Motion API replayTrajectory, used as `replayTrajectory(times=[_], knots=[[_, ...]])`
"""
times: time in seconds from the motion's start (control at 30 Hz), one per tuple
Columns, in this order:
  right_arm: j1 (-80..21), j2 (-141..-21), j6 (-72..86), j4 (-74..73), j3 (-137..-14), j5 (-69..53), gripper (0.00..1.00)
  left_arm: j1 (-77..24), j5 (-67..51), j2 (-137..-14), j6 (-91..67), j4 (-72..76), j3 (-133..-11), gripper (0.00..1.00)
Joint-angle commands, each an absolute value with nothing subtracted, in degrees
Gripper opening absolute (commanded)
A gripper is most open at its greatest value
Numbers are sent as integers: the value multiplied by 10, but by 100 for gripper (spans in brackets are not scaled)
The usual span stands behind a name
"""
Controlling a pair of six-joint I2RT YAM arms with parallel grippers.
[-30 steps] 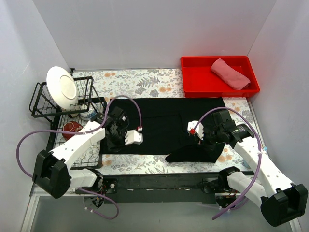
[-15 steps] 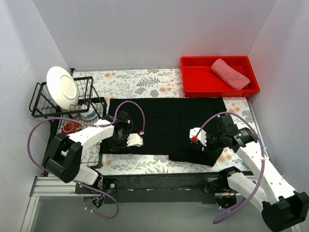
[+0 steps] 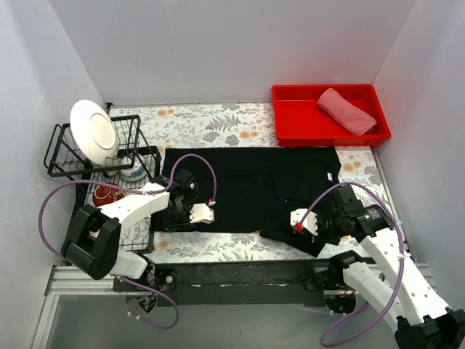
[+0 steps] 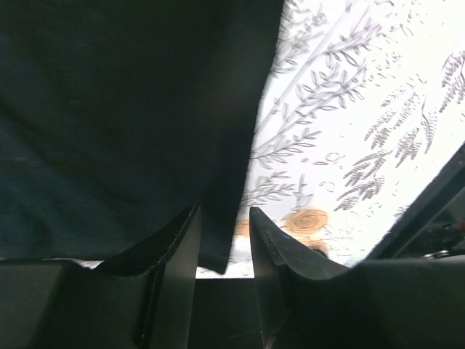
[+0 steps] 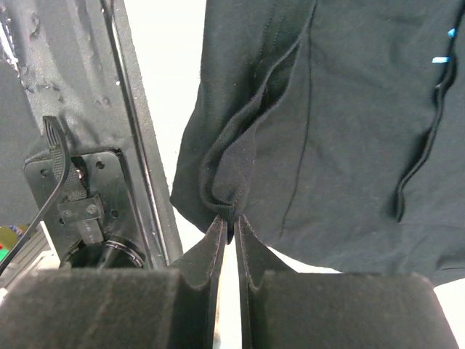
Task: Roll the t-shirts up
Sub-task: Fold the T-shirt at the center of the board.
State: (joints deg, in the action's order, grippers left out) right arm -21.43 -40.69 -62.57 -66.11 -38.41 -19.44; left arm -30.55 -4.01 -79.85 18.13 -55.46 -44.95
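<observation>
The black t-shirt lies spread flat on the floral table. Its near right corner is bunched and folded over. My right gripper hangs over that corner, shut on a fold of the hem that its fingertips pinch. My left gripper is at the shirt's near left edge. In the left wrist view its fingers stand apart. The black cloth's edge hangs in the gap against one finger, clear of the other. The pink t-shirt lies rolled in the red bin.
A black wire dish rack at the left holds a white plate, a red bowl and a small patterned bowl. A black rail runs along the table's near edge. White walls close in on three sides.
My right gripper has drawn the shirt's near right corner toward the near edge, flattening the loose flap. My left gripper has lowered toward the shirt's left edge.
</observation>
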Motion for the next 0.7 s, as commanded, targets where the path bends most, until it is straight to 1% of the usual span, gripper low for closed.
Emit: replayTrajectory(times=[0.0, 0.03, 0.13, 0.17, 0.2, 0.23, 0.27, 0.3, 0.37, 0.43, 0.5, 0.57, 0.67], knots=[[-211, -405, -672, -670, -380, -186, 1, -306, -53, -800, 172, -541, -446, 32], [-211, -408, -670, -666, -385, -189, 1, -306, -67, -822, 159, -541, -469, 32], [-211, -421, -660, -656, -408, -199, 1, -306, -157, -885, 85, -566, -620, 32], [-211, -426, -656, -646, -415, -205, 1, -306, -200, -939, 66, -574, -720, 32], [-211, -430, -645, -640, -421, -210, 1, -306, -231, -964, 19, -583, -768, 32], [-211, -432, -642, -636, -426, -216, 1, -307, -261, -994, 4, -587, -810, 32], [-211, -436, -637, -632, -435, -232, 1, -307, -311, -1038, -26, -583, -889, 32], [-211, -438, -627, -618, -438, -241, 1, -308, -333, -1062, -94, -557, -918, 31], [-210, -439, -599, -611, -451, -266, 1, -314, -389, -1101, -161, -525, -971, 29], [-211, -441, -579, -605, -462, -284, 1, -323, -434, -1149, -259, -454, -1011, 24], [-211, -445, -567, -606, -477, -299, 1, -344, -465, -1186, -308, -378, -1027, 22], [-212, -448, -572, -623, -483, -306, 1, -373, -480, -1223, -344, -362, -1055, 16], [-212, -444, -593, -639, -473, -307, 1, -418, -503, -1284, -375, -339, -1097, 12]])
